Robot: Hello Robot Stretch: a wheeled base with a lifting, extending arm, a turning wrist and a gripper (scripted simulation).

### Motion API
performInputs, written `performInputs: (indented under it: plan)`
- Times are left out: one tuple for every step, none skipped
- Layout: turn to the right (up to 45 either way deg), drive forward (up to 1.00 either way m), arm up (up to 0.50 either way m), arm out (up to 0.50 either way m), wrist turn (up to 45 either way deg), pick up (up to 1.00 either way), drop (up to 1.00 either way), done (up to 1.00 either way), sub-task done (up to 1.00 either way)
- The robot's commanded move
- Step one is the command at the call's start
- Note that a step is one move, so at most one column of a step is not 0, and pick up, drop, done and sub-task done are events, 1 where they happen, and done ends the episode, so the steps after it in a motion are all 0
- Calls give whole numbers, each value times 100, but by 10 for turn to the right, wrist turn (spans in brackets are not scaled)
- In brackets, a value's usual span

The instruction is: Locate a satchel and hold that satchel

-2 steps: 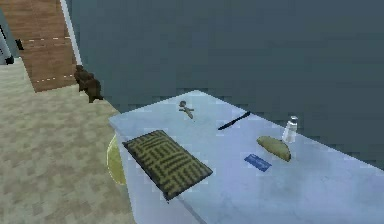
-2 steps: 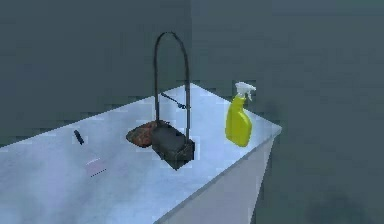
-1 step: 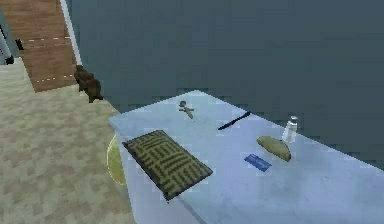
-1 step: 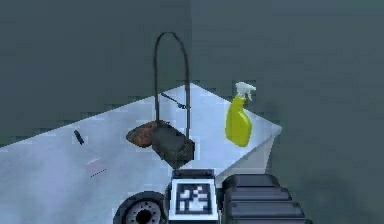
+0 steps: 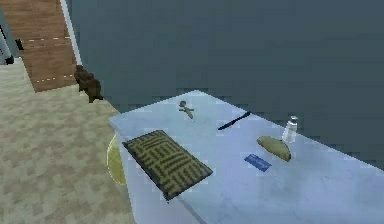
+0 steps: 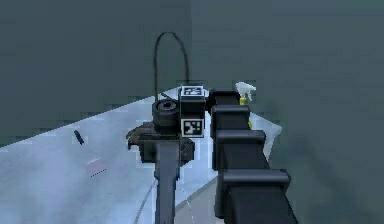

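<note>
Nearest lies the patterned mat (image 5: 167,162) on the pale table (image 5: 330,190). The gripper (image 6: 160,135) shows with this table behind it, and whether its fingers hold anything I cannot tell. Picking up is the step in hand: what may be the satchel (image 5: 90,84) — a brown lump — sits at the gripper, over the table, so the base should stay put.

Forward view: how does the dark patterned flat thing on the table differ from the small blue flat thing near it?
The patterned flat thing is much larger than the blue flat thing. The patterned one is dark olive with pale lines; the blue one shows no such pattern. The patterned one lies by the edge of the table at the view's left; the blue one lies farther in, by a yellowish-brown lump. Both lie flat on the table.
</note>
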Motion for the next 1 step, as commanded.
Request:
performInputs:
  plan:
    - [0,0,0,0,450,0,0,0,0]
